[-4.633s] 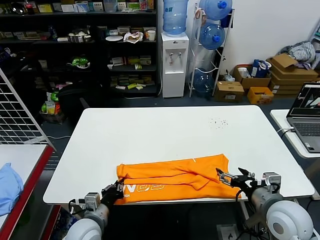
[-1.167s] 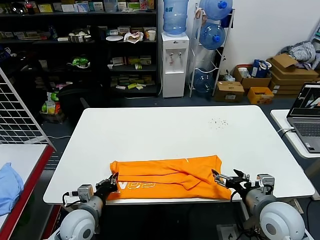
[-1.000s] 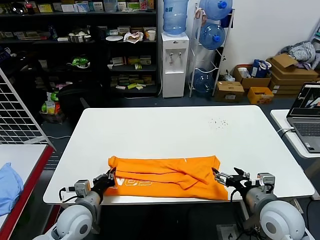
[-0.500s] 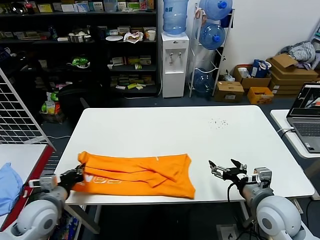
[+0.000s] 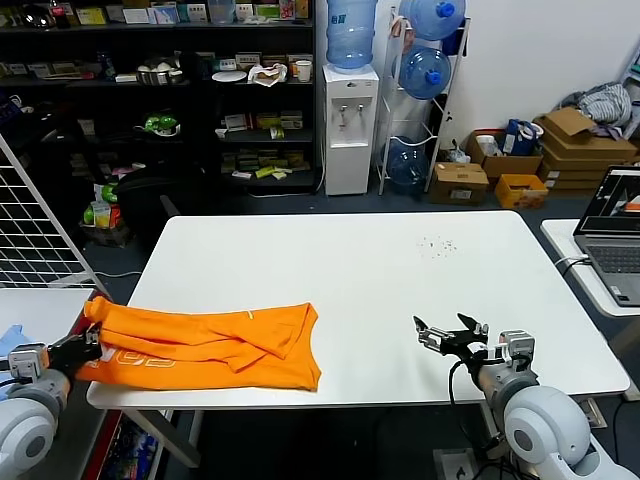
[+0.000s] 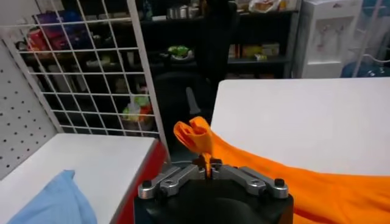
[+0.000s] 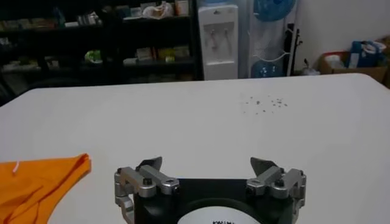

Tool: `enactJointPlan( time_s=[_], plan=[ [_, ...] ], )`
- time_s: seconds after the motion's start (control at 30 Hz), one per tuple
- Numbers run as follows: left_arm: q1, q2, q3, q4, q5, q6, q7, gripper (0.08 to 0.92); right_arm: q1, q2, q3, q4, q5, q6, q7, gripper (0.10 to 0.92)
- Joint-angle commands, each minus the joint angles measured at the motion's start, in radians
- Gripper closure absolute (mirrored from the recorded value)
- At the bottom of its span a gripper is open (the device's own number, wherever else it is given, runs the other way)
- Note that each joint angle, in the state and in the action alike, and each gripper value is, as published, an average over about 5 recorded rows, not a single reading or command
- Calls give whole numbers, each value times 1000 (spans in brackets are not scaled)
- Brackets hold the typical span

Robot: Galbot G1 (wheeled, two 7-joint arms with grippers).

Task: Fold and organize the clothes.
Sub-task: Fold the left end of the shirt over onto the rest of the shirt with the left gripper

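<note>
Head view gives us the orange T-shirt (image 5: 205, 345) lying folded in a long band along the near left corner of the white counter (image 5: 360, 280), its far left end hanging past the counter's edge. That end is bunched and clamped in our left gripper (image 5: 82, 347), which sits just off the counter's left edge, beside the wire rack (image 6: 91, 67). Our right gripper (image 5: 447, 335) hovers over the counter's near right part with its fingers spread apart, well clear of the T-shirt and holding nothing.
</note>
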Motion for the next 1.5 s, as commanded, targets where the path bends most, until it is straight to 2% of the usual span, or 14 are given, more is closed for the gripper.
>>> enactJointPlan(
  time_s=[0.03,0.13,0.27,0.57,0.73,1.03,1.33,1.43,1.5],
  plan=[
    [-55,-78,124,-261,-199,38,-199,881,-10,23,3,1,-24,0,6,104],
    [-229,-159,324,-315,-259,44,-274,881,-44,40,26,13,-35,0,8,104],
    [-421,-255,528,-284,-282,44,-319,881,-107,62,73,35,-53,2,5,104],
    [-645,-399,715,-170,-283,43,-350,881,-181,95,132,62,-81,8,-3,104],
    [-687,-438,761,-153,-281,43,-369,881,-176,100,126,62,-84,7,-2,104],
    [-695,-455,791,-127,-251,41,-375,881,-164,95,120,56,-81,7,-2,104],
    [-692,-473,786,-77,-208,34,-343,881,-163,93,117,56,-78,7,-3,104],
    [-695,-481,777,-64,-199,25,-329,859,-162,93,117,54,-77,7,-4,104],
    [-697,-482,772,-60,-196,24,-325,816,-161,92,117,54,-76,7,-4,104]
  ],
)
